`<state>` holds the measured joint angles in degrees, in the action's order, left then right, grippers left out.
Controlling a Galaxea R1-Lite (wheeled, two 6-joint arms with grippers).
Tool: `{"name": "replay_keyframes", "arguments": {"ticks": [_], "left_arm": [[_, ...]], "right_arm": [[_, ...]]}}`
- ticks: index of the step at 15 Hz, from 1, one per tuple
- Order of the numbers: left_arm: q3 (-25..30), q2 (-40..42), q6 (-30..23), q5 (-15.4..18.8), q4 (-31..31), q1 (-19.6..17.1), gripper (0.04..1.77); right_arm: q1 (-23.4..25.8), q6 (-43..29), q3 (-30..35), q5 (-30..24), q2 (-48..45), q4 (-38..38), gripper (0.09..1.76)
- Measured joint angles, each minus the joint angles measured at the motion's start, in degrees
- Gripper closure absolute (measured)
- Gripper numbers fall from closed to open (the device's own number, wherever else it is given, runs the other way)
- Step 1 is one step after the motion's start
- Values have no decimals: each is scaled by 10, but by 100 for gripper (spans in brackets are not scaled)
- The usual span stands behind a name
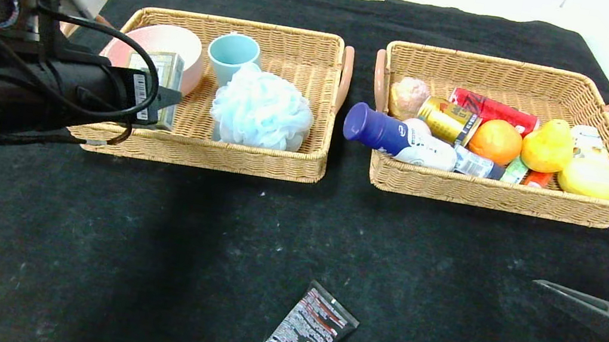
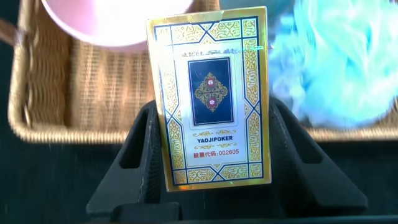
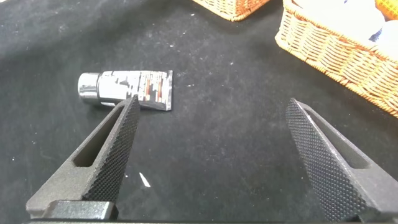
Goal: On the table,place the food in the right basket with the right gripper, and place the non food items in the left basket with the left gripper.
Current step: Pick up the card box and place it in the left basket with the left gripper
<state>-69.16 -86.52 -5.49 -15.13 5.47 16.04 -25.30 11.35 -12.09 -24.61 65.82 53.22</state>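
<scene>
The left claw (image 2: 211,186) hangs over the near left part of the left basket (image 1: 196,149), its two black fingers (image 2: 140,162) pinching the gold-edged card box (image 2: 210,96) by its lower end, so the blue centre faces the wrist camera. Just beyond the claw inside that basket sits the pink bowl (image 1: 158,40), and off to the claw's right lie a pale blue cup (image 1: 233,53) and a fluffy light blue bath sponge (image 1: 262,107).

The right claw (image 3: 211,149) sits low over the near right corner of the counter (image 1: 152,221), its fingers spread wide with nothing between them. Ahead of it and to its left, the black squeeze tube (image 1: 304,337) lies flat on the black cloth, well apart from both baskets. Farther ahead of this claw stands the right basket (image 1: 506,195), holding the orange (image 1: 495,140), the yellow pear-shaped fruit (image 1: 548,146) and the white bottle with the dark blue cap (image 1: 397,138), the cap poking over the left rim, among cans and other packets.
</scene>
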Motion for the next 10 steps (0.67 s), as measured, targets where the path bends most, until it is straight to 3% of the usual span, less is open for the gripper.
{"name": "replay_keyframes", "arguments": {"ticks": [6,10], "left_arm": [[-51,-59,13,-3,21,-5,79],[-62,-88,20,-7,83,-6,79]], "right_arm": [[0,0,1,0,0,0,14],[0,0,0,0,0,0,14]]}}
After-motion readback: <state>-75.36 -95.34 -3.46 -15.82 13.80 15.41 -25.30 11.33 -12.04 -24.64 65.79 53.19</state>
